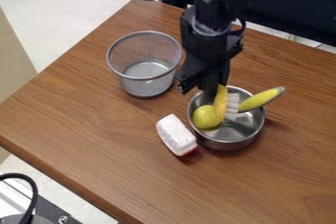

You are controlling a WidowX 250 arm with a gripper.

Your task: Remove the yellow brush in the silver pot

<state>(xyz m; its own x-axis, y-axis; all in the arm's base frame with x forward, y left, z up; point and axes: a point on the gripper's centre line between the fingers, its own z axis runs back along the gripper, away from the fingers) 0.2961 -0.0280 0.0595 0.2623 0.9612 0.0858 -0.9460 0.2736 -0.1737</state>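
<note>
One yellow brush [222,102] is in the silver pot [226,144], and part of it pokes out. I see its head near the back left of the pot, standing up, with a smooth, curved yellow back. The white bristles [232,107] are short and thick, and they point to the right side of the view. The fat handle [261,99] next to it is not the brush's; it is yellow too, with a gray edge, and it slants up and out over the right side of the pot. It has a round end.

My black gripper [211,91] hangs down at the back left of the pot, right at the top of the brush's head. I cannot tell how far open it is, or if it has hold of the brush.

A round yellow-green thing [207,117] sits in the pot, on the left, just beside the brush's head. A white block [176,135] with some red low down lies on the brown table [85,134], near the pot's front left. A wire basket [146,66] stands farther back, to the left.
</note>
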